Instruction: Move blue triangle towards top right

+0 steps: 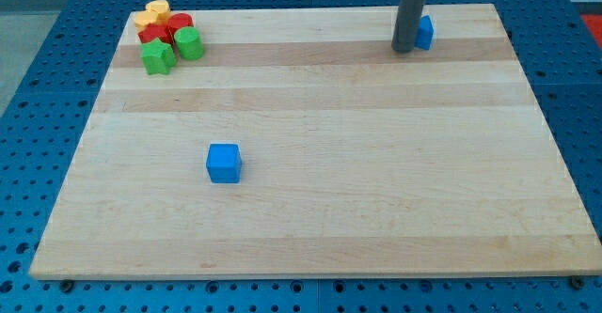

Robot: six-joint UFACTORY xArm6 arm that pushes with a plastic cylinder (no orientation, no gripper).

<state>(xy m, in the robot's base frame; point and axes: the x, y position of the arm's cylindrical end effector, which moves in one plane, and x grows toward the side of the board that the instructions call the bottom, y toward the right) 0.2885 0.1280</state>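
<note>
A blue block (425,32), partly hidden behind my rod so its shape is hard to make out, sits near the view's top right of the wooden board (310,210). My tip (403,49) rests on the board right at this block's left side, touching or nearly touching it. A blue cube (224,163) lies alone left of the board's middle, far from my tip.
A tight cluster sits at the view's top left: yellow blocks (151,14), red blocks (166,28) and two green blocks (158,56) (189,42). The board lies on a blue perforated table (38,87).
</note>
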